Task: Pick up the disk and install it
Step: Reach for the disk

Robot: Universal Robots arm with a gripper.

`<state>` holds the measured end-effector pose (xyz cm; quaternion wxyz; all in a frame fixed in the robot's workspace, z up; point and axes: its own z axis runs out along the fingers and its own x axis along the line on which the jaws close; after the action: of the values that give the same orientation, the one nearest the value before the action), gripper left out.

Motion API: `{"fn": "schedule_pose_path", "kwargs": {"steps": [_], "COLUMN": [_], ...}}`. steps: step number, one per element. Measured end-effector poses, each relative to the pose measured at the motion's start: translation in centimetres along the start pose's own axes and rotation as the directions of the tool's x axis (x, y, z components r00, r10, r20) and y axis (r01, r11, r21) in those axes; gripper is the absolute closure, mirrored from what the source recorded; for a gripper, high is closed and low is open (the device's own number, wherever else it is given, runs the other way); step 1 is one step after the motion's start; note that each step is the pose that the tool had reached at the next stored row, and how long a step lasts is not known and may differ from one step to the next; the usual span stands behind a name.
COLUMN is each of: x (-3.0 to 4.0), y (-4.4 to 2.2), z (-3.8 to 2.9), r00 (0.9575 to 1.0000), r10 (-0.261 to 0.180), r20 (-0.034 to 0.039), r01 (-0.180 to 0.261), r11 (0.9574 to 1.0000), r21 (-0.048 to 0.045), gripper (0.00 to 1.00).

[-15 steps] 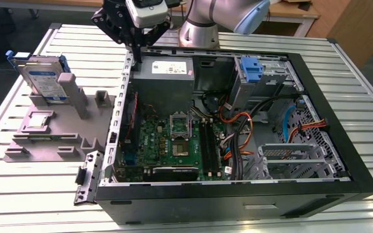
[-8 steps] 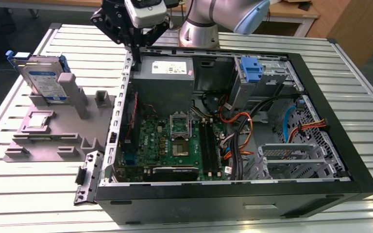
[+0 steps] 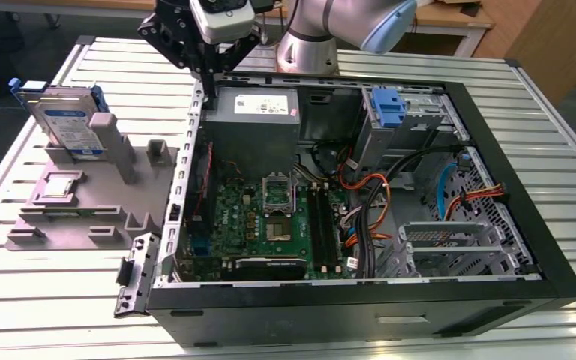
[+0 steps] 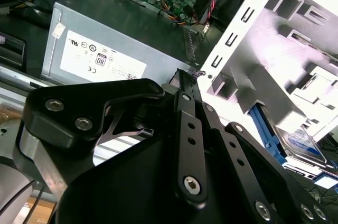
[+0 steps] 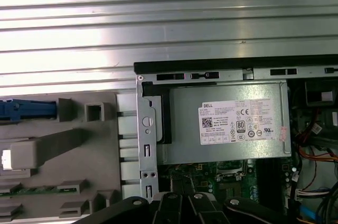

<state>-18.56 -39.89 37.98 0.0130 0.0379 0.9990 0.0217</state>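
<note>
Silver-grey disk point(image 3: 68, 112) with white-and-blue label point(image 3: 73, 131) (blue frame point(image 3: 15, 85) along its edges), green motherboard point(image 3: 253, 217), black computer case point(image 3: 368, 304), ribbed silver table point(image 3: 48, 315).

Exterior view: high off the near side of the slatted table point(image 3: 543, 112), angled down over the whole open computer case point(image 3: 368, 300), arm at the far end. First wrist view: close, straight down over the case's far wall. Second wrist view: closer still, oblique past the gripper point(image 4: 186, 74). All three share the power supply box point(image 3: 258, 105) and the grey fixture point(image 3: 78, 217) on its left.
</note>
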Motion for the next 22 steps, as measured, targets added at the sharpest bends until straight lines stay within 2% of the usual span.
{"fn": "schedule_pose_path", "kwargs": {"steps": [22], "x": [0.66], "y": [-0.06], "z": [0.13], "r00": [1.0], "r10": [0.0], "r20": [0.0001], "r01": [0.0], "r11": [1.0], "r21": [0.0], "gripper": [0.9]}}
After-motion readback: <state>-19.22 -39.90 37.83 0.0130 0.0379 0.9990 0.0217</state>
